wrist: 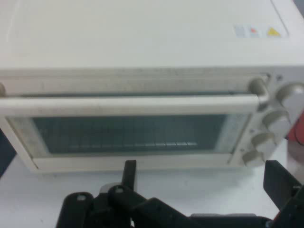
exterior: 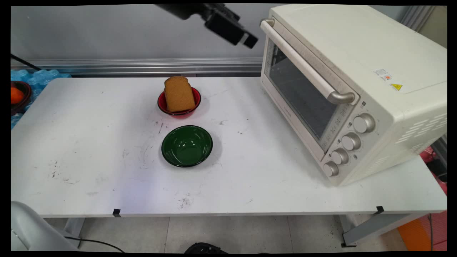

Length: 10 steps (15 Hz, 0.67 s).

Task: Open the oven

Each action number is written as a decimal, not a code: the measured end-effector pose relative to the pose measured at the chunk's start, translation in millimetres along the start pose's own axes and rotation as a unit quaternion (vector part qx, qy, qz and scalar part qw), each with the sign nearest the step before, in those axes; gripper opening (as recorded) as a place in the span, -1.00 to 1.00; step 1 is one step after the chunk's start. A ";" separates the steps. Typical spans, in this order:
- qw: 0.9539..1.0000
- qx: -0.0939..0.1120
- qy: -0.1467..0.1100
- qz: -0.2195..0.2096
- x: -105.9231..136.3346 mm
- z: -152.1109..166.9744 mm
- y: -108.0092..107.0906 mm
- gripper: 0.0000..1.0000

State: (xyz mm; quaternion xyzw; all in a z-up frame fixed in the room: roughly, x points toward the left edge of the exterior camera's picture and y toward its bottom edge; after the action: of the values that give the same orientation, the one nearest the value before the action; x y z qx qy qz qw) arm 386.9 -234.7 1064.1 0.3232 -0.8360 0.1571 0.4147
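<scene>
Black linkage and 2 fingers of the gripper [wrist: 202, 178] rise at the bottom of the hand view, spread wide apart with nothing between them. Straight ahead of the gripper stands the cream toaster oven [wrist: 142, 95], its glass door shut, its long handle [wrist: 128, 104] running across the door's top, and 4 knobs [wrist: 273, 121] stacked at the far right. In the main view the gripper [exterior: 246, 37] hangs high above the bench [exterior: 89, 150], just left of the oven's upper corner and apart from it. Well below it and to its left sit a red bowl [exterior: 178, 111] holding a leaning slice of bread [exterior: 178, 93], and nearer the camera a green bowl [exterior: 186, 145].
</scene>
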 end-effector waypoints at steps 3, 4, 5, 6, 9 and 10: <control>1.000 0.015 0.004 0.000 18.3 20.2 -0.6 1.00; 1.000 0.019 0.004 0.001 23.0 26.1 -0.9 1.00; 1.000 0.023 0.004 0.002 28.2 33.4 -1.5 1.00; 1.000 0.027 0.004 0.003 33.2 40.8 -1.7 1.00; 0.999 0.035 0.002 0.005 45.3 61.8 -2.3 1.00; 0.999 0.037 0.001 0.006 48.5 67.8 -2.4 1.00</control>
State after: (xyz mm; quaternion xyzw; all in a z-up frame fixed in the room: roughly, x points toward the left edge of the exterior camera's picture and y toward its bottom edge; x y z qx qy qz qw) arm 326.8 -292.4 1061.4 0.3333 -0.8311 0.1908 0.4022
